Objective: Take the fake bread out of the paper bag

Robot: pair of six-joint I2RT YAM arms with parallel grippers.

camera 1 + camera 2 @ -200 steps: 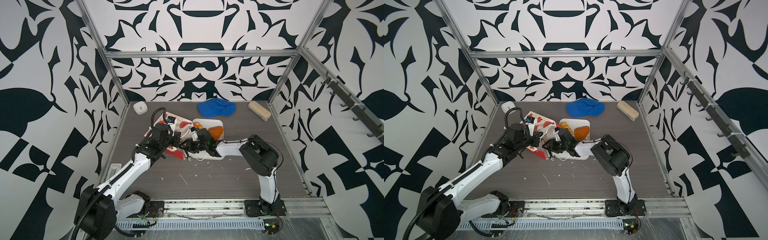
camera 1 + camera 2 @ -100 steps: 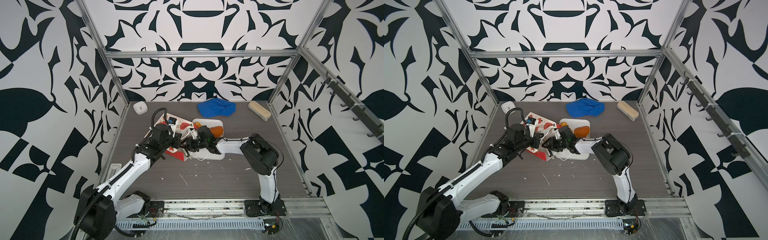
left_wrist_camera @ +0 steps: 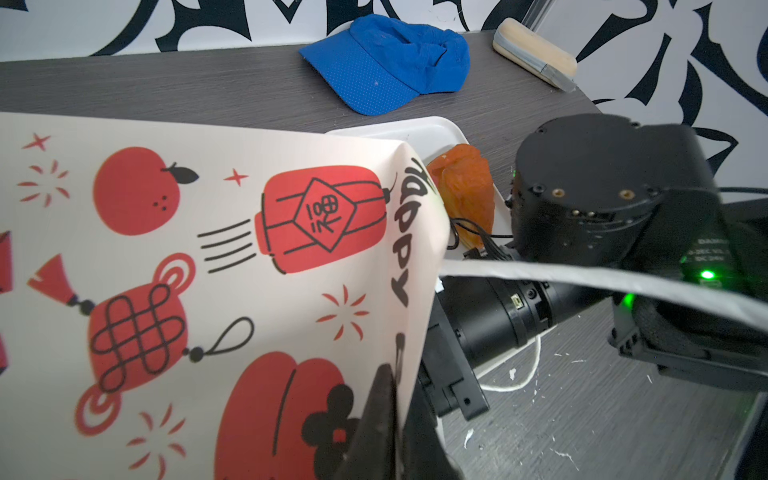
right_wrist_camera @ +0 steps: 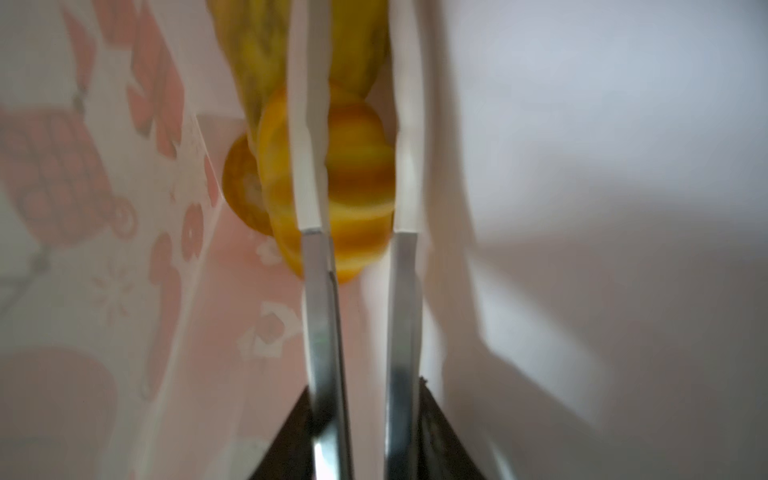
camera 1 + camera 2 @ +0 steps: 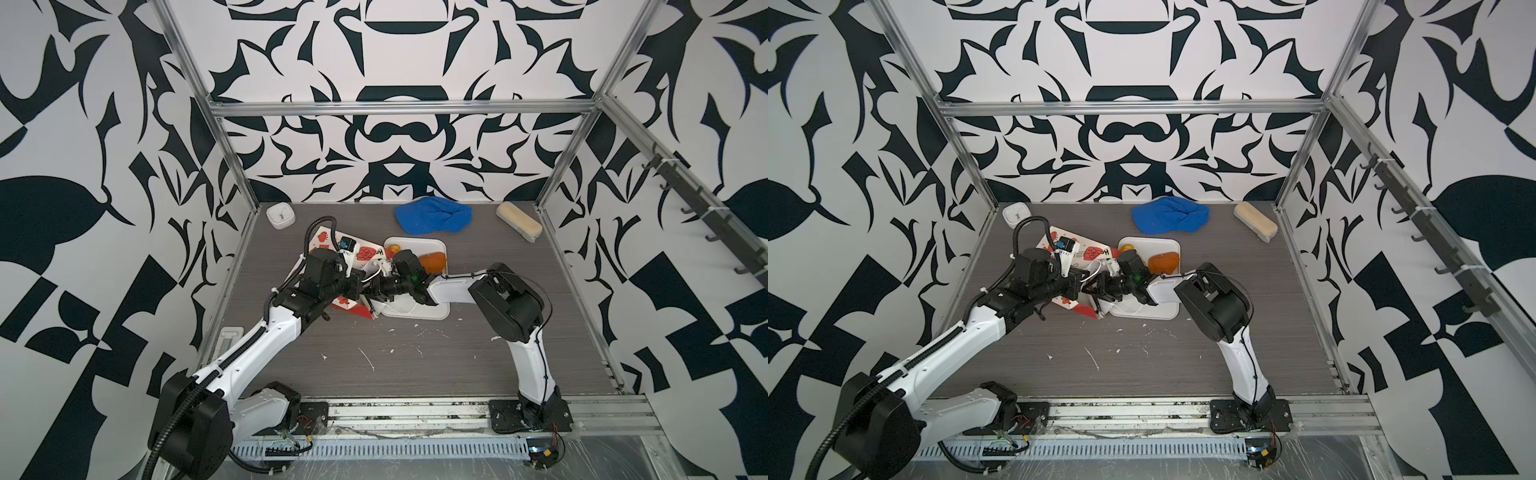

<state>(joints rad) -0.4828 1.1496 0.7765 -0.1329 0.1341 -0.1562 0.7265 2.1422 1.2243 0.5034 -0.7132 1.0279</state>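
The paper bag (image 5: 365, 253) (image 5: 1092, 252) (image 3: 208, 270) lies on its side at the table's middle left, its mouth facing right. My left gripper (image 5: 357, 286) (image 3: 395, 386) is shut on the upper edge of the bag's mouth. My right gripper (image 5: 376, 291) (image 4: 357, 83) reaches inside the bag. Its fingers (image 4: 307, 166) close on a yellow-orange striped croissant (image 4: 361, 178), a piece of the fake bread. More yellow pastry (image 4: 257, 54) lies deeper in. An orange-brown pastry (image 5: 432, 261) (image 3: 465, 195) and a yellow one (image 5: 392, 249) sit on the white tray (image 5: 432, 245).
A blue cap (image 5: 432, 214), a beige block (image 5: 519, 222) and a small white clock (image 5: 281, 215) lie along the back wall. White paper scraps (image 5: 365, 359) are scattered on the front of the table. A white cord (image 5: 405, 309) trails over the tray.
My right gripper has pushed further left into the bag and its fingers have narrowed around the croissant. The left gripper has kept its hold on the bag's edge.
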